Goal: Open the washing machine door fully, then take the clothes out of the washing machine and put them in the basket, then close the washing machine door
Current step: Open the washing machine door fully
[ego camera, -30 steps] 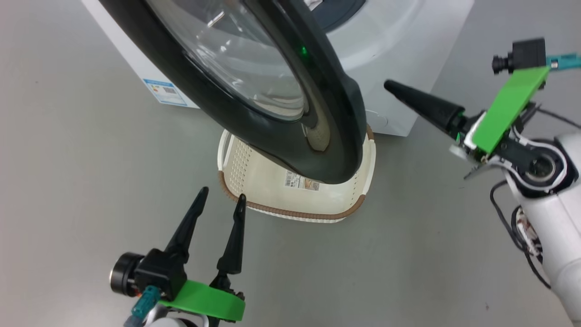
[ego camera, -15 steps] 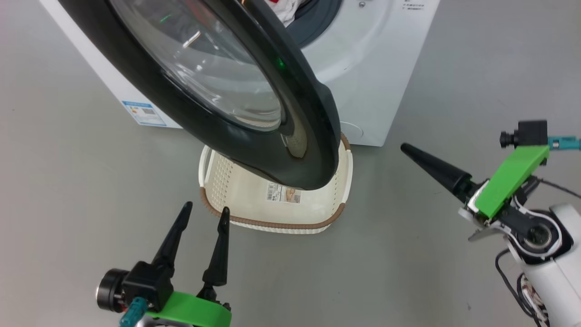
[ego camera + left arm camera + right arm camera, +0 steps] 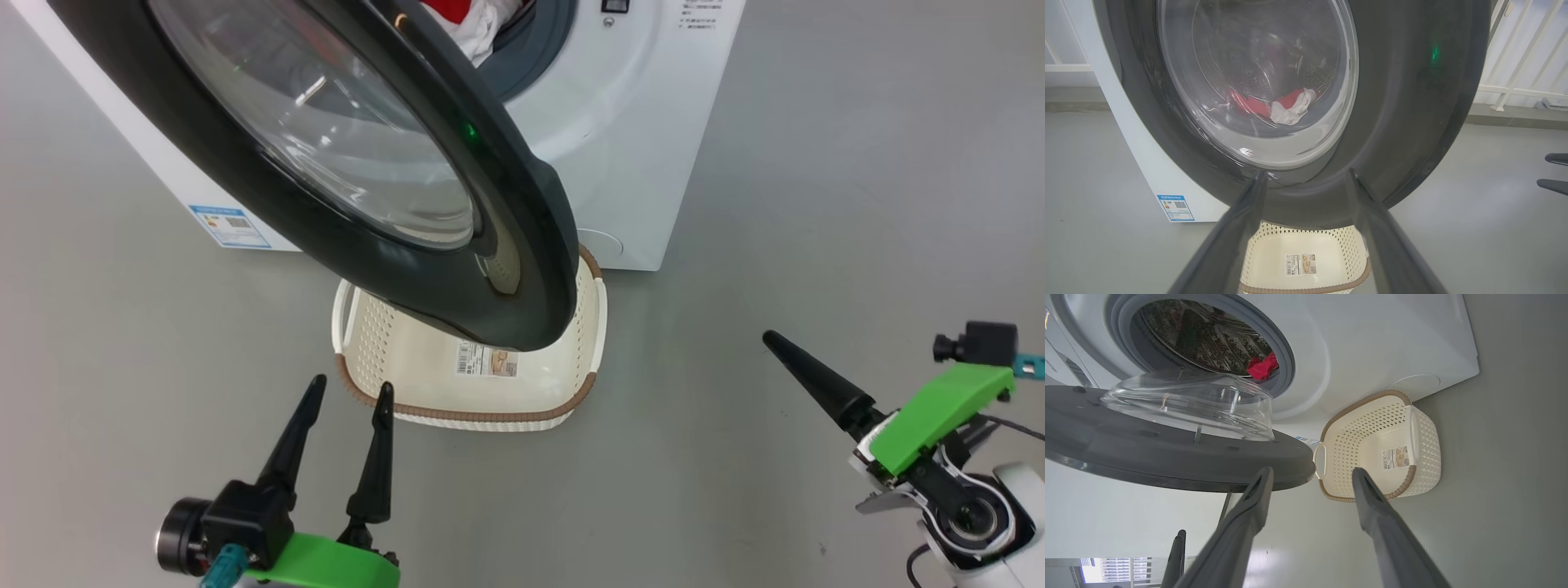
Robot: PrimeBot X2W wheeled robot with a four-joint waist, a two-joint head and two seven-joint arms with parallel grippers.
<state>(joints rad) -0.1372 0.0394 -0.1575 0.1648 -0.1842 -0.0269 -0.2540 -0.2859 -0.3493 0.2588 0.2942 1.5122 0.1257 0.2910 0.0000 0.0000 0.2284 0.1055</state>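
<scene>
The washing machine [image 3: 620,147] was at 12 o'clock. The washing machine door [image 3: 326,131] was swung wide, so we judged step one roughly done. The basket [image 3: 490,412] sat empty at 12 o'clock under the door. The clothes [image 3: 1261,366] lay in the drum. Left gripper [image 3: 351,384] and right gripper [image 3: 1311,471] were both released, holding nothing. Unloading and closing were not yet done.
</scene>
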